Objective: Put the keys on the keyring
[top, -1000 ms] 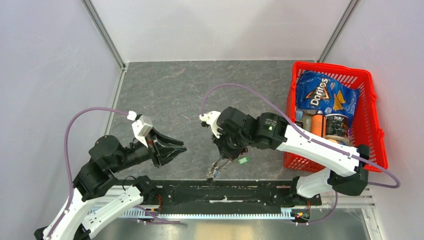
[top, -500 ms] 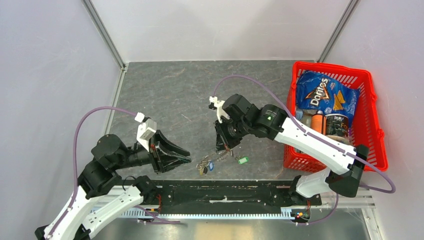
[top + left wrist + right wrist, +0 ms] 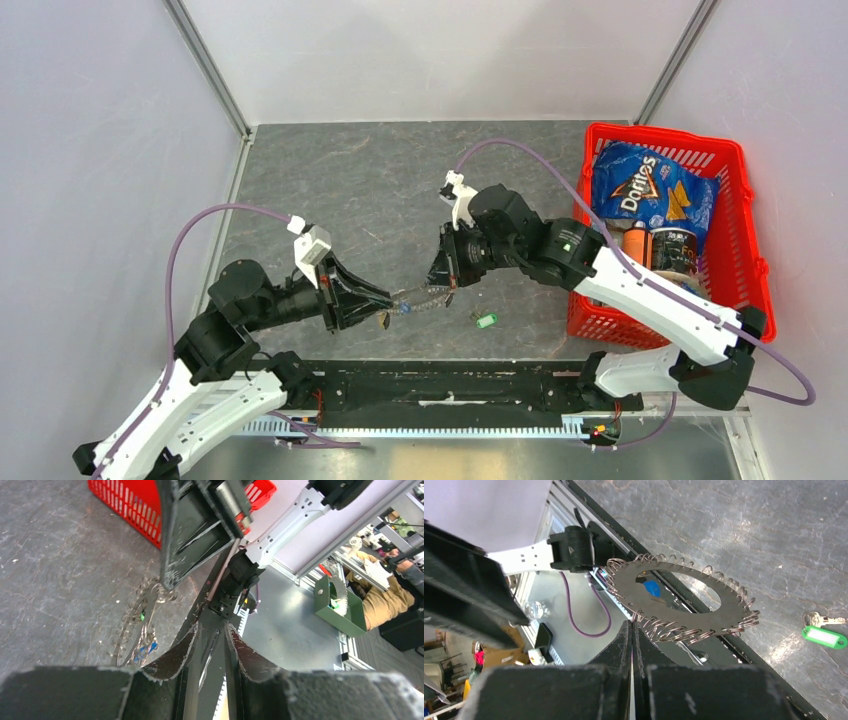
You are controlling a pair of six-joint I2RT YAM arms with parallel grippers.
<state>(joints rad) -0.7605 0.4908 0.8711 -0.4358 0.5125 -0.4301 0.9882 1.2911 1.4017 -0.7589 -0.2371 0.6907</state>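
Keyring (image 3: 731, 611) hangs tilted above the tabletop (image 3: 330, 190), its edge pinched in the right claw (image 3: 632, 630), which is clenched on it. Left claw (image 3: 212, 627) sits just beside the ring's opposite end, jaws narrowly parted around nothing. Green-headed key (image 3: 486, 320) lies on the tabletop, near the red basket (image 3: 745, 250).

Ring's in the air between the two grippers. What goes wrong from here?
1. The right gripper pinches the keyring only at its rim; a nudge may twist it loose.
2. In the left wrist view the keyring sits beside the left gripper, not between its open fingers; closing may miss or snag it.
3. The green-tagged key lies loose, apart from the keyring; it could get knocked away.
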